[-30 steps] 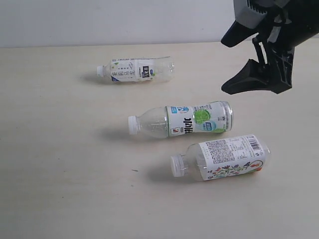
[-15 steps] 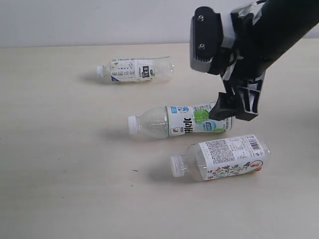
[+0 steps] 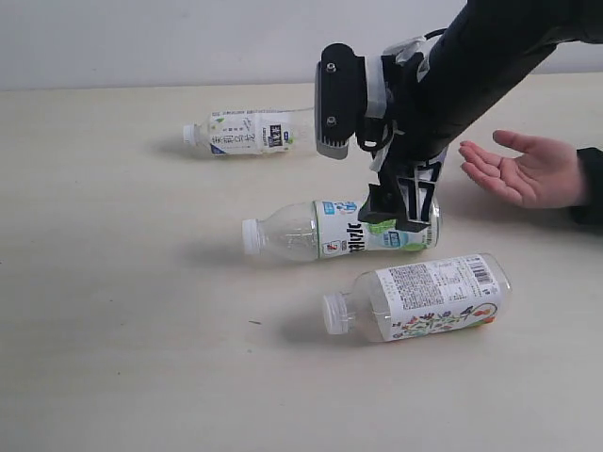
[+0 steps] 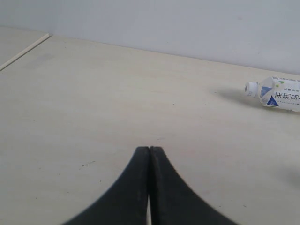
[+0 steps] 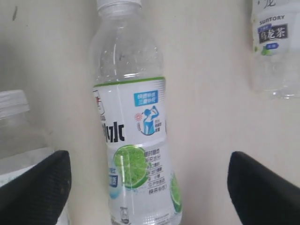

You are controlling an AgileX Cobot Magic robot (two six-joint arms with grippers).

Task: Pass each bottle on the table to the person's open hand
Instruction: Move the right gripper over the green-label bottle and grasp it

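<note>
Leftmost, the left tool [image 4: 149,187] hangs over bare counter [image 3: 113,282] with its jaws pressed together and nothing between them. Next, a white-labelled bottle [image 3: 250,132] lies on its side at the far edge, its base end hidden behind the right arm. Nearer the middle the lime-green bottle [image 3: 320,231] also lies flat, cap pointing left. The right tool [image 3: 396,215] stands over its label with jaws spread wide, one on each side and clear of the plastic. Just beside it on the near side lies the floral bottle [image 3: 419,298]. Farthest right, the person's open hand [image 3: 523,169] rests palm up. Half a second ago that hand was out of sight and the right tool was higher and further right; no bottle has moved
</note>
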